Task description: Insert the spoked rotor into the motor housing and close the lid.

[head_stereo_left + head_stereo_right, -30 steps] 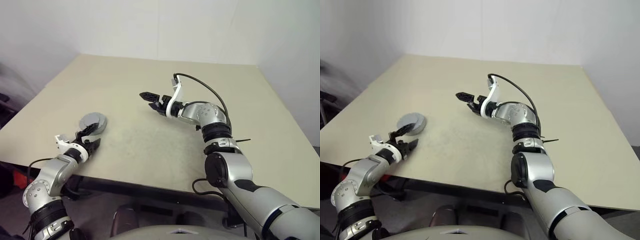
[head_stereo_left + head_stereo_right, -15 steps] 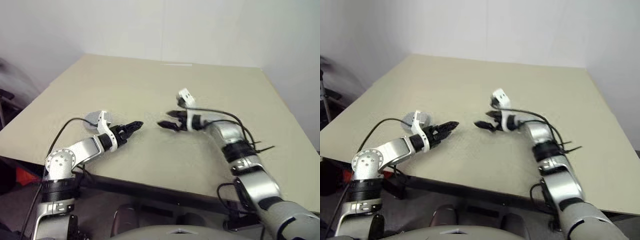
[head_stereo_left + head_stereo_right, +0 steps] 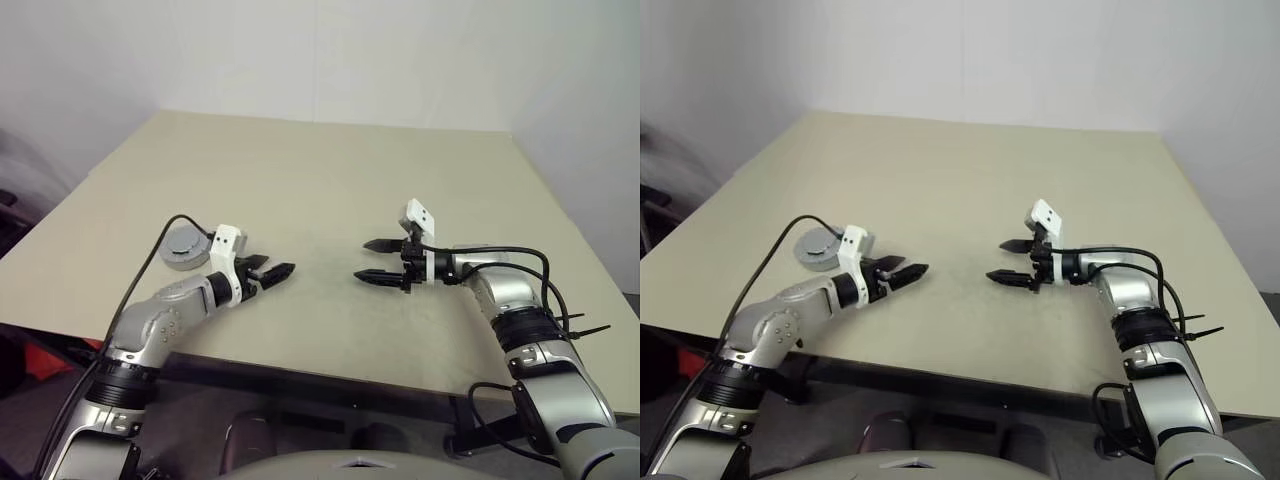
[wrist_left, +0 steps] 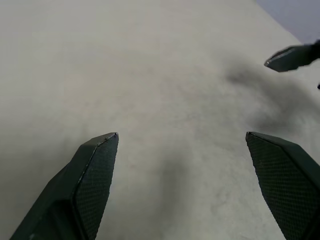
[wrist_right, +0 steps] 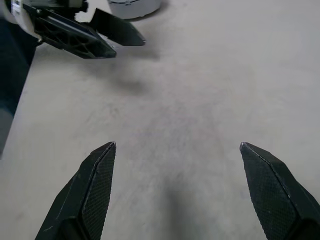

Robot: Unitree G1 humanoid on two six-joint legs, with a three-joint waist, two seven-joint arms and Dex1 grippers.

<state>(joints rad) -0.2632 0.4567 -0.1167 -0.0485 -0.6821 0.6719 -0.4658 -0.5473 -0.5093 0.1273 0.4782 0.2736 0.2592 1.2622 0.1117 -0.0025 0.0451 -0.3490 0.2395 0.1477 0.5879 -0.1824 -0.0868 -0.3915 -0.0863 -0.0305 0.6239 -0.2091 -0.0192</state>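
The motor housing (image 3: 181, 262) is a short round grey cylinder near the table's left edge. The flat grey lid (image 3: 186, 241) lies level on top of it, hiding the inside. The spoked rotor is hidden. My left gripper (image 3: 271, 267) is open and empty just right of the housing, low over the table and pointing right. My right gripper (image 3: 361, 260) is open and empty, pointing left at the left one across a short gap of bare table. In the right wrist view the left gripper (image 5: 107, 37) and the housing (image 5: 134, 5) lie beyond my open fingers (image 5: 95, 185).
The beige table (image 3: 330, 190) stretches wide behind and between the grippers. Its front edge (image 3: 330, 375) runs just below both forearms. A black cable (image 3: 160, 240) arcs from my left wrist past the housing. White walls stand behind the table.
My left gripper swung right from beside the housing toward the table's middle and rolled over. My right gripper drew back, to the right and lower, now facing left. Both stayed open.
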